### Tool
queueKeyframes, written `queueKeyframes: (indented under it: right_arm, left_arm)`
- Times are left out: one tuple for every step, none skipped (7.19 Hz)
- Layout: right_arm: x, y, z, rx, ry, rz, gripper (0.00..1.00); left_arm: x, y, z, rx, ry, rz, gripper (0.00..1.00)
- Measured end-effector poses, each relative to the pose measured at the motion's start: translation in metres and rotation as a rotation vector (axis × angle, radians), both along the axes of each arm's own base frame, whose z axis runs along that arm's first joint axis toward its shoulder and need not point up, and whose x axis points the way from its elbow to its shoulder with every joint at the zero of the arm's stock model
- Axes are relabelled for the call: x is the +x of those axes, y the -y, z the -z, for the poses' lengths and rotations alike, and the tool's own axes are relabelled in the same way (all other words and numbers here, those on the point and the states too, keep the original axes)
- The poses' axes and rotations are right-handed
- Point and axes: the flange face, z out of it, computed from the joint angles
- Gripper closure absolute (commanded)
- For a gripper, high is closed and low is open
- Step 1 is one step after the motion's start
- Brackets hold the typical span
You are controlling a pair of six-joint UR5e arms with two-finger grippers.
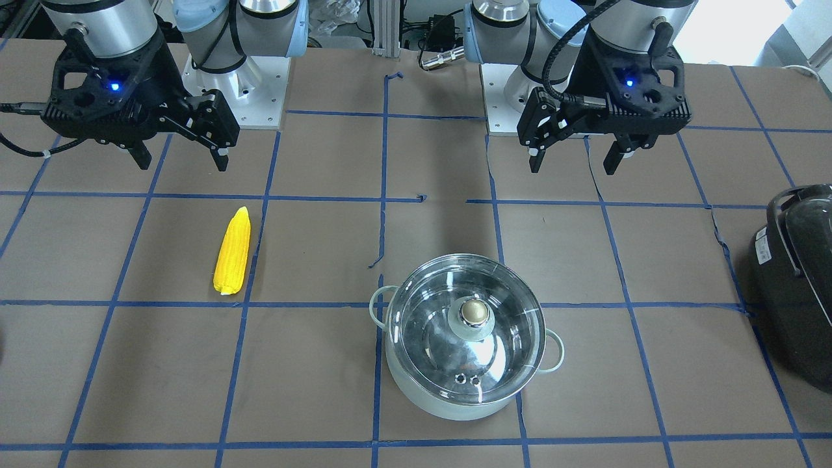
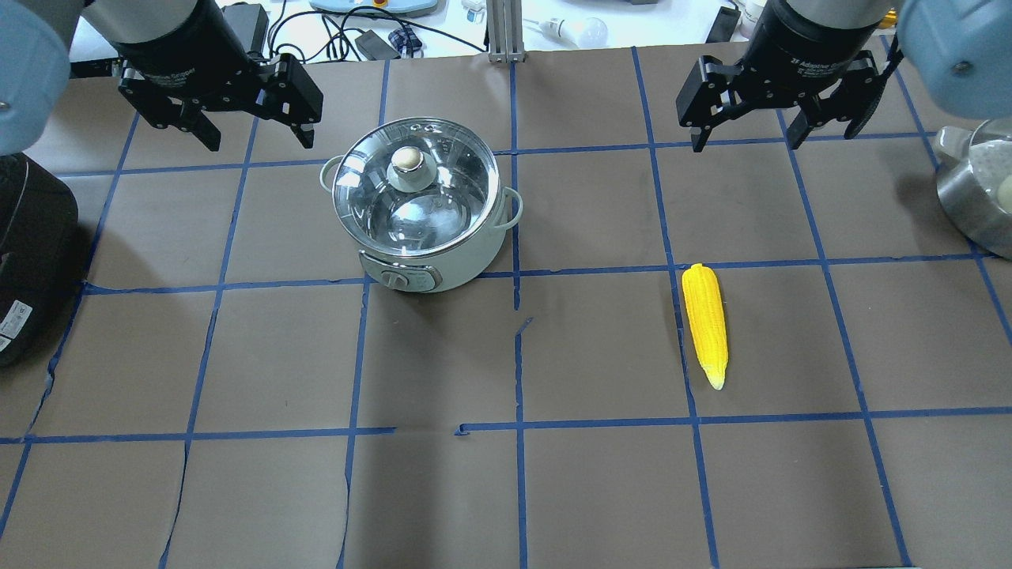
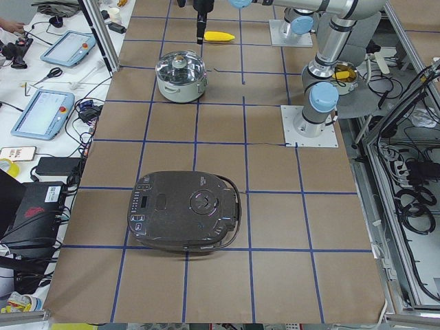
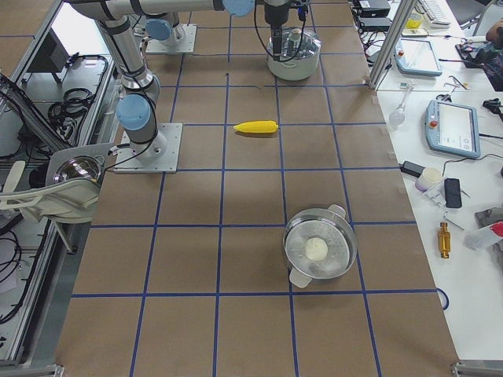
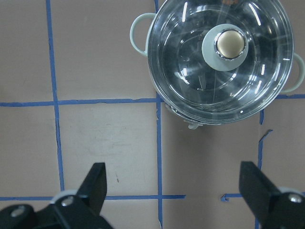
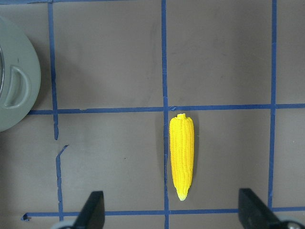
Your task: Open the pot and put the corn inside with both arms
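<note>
The mint-white pot stands left of the table's middle with its glass lid on, brass knob up. It also shows in the front view and the left wrist view. The yellow corn lies flat on the right half, pointed tip toward the robot; it also shows in the front view and the right wrist view. My left gripper hovers open and empty beside the pot. My right gripper hovers open and empty beyond the corn.
A black appliance with a handle sits at the table's left end, also in the front view. A steel steamer bowl holding a white ball stands at the right end. Blue tape lines grid the brown table.
</note>
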Motion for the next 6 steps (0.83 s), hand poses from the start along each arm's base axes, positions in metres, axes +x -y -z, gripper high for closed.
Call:
queueKeyframes:
  right_arm:
    - [-0.0003,-0.0007,-0.002,-0.005,0.0,0.001,0.0]
    - [-0.0003,-0.002,-0.0043,-0.009,0.0,0.003,0.0]
    - [0.0,-0.0035,-0.0062,-0.013,0.0,0.003,0.0]
    - [0.0001,-0.0055,-0.0088,-0.019,0.0,0.002,0.0]
    - [0.0,-0.0073,-0.0106,-0.022,-0.001,0.005,0.0]
    - [-0.0002,-0.008,-0.0112,-0.023,-0.004,0.006,0.0]
  left_arm:
    - [0.0,0.0,0.0,0.0,0.0,0.0,0.0]
    - [0.0,0.0,0.0,0.0,0.0,-0.001,0.0]
    - [0.0,0.0,0.0,0.0,0.0,-0.001,0.0]
    - [0.0,0.0,0.0,0.0,0.0,-0.001,0.0]
    - [0.0,0.0,-0.0001,0.0,0.0,0.0,0.0]
    - [-0.0001,0.0001,-0.0004,-0.001,-0.002,0.0,0.0]
